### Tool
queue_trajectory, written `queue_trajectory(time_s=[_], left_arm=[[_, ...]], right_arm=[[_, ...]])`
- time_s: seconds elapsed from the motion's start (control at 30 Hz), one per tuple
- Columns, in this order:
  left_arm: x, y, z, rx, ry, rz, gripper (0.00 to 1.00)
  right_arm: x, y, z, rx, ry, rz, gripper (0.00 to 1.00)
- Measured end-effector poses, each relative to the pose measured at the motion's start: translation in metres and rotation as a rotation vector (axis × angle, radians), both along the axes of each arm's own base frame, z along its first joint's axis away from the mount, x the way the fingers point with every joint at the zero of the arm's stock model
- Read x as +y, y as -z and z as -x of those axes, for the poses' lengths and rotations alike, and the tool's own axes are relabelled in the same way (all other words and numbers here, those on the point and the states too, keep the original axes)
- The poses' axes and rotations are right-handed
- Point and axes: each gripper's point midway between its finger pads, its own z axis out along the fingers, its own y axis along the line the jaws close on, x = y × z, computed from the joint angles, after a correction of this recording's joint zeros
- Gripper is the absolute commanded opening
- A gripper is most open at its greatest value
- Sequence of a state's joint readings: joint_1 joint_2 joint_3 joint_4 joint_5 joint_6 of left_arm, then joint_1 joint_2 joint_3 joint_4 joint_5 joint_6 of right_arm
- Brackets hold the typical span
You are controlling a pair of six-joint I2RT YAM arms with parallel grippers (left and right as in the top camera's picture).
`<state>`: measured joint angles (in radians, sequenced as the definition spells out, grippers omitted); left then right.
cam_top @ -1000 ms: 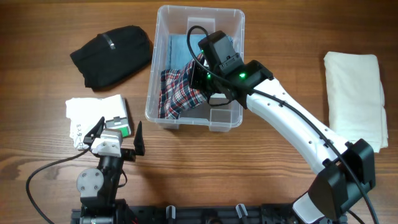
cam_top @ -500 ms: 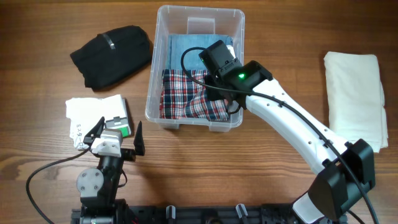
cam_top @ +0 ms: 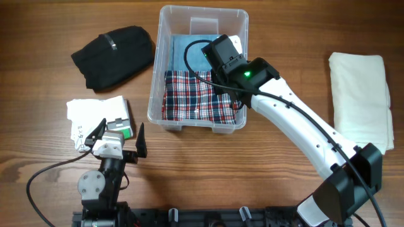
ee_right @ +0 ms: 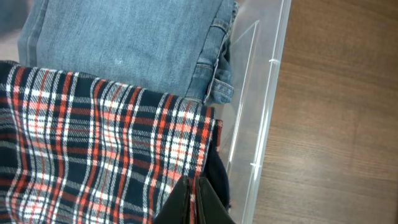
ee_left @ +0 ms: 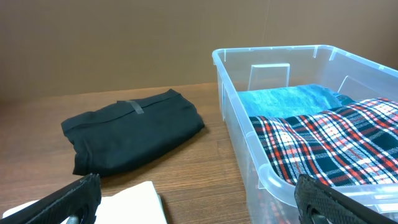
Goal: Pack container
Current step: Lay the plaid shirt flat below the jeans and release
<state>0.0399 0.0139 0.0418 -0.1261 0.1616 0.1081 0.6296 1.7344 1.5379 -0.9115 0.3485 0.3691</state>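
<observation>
The clear plastic container (cam_top: pixel 159 38) stands at the table's back centre. Folded blue jeans (cam_top: pixel 189 50) lie in its far half and a red, white and navy plaid garment (cam_top: pixel 192 101) lies spread over its near half. My right gripper (cam_top: pixel 235 96) is inside the container at its right wall, shut on the plaid garment's edge (ee_right: pixel 194 198). The jeans (ee_right: pixel 124 37) and the container wall (ee_right: pixel 261 81) show in the right wrist view. My left gripper (ee_left: pixel 199 208) is open and empty, well above the table left of the container (ee_left: pixel 236 112).
A folded black garment (cam_top: pixel 113 55) lies back left, also in the left wrist view (ee_left: pixel 130 134). A folded white garment with a green tag (cam_top: pixel 101 120) lies just ahead of my left gripper. A folded cream cloth (cam_top: pixel 361 94) lies at the right.
My right gripper has moved right inside the container, pulling the bunched plaid garment flat across the near half. The left arm has not moved.
</observation>
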Motion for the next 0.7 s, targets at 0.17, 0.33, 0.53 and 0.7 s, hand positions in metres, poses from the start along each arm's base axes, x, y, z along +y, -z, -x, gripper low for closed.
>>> queue_trajectory(time_s=[0.17,0.33,0.53,0.7], left_arm=[[0.000,0.000,0.000,0.000,0.000,0.000,1.00],[0.000,0.000,0.000,0.000,0.000,0.000,1.00],[0.000,0.000,0.000,0.000,0.000,0.000,1.00],[0.000,0.000,0.000,0.000,0.000,0.000,1.00]], right_arm=[[0.000,0.011,0.002,0.030,0.028,-0.001,0.04],[-0.004,0.056,0.007,0.121,0.053,0.051,0.04],[0.003,0.127,0.010,0.253,0.059,0.092,0.04],[0.012,0.144,0.010,0.286,0.044,0.064,0.04]])
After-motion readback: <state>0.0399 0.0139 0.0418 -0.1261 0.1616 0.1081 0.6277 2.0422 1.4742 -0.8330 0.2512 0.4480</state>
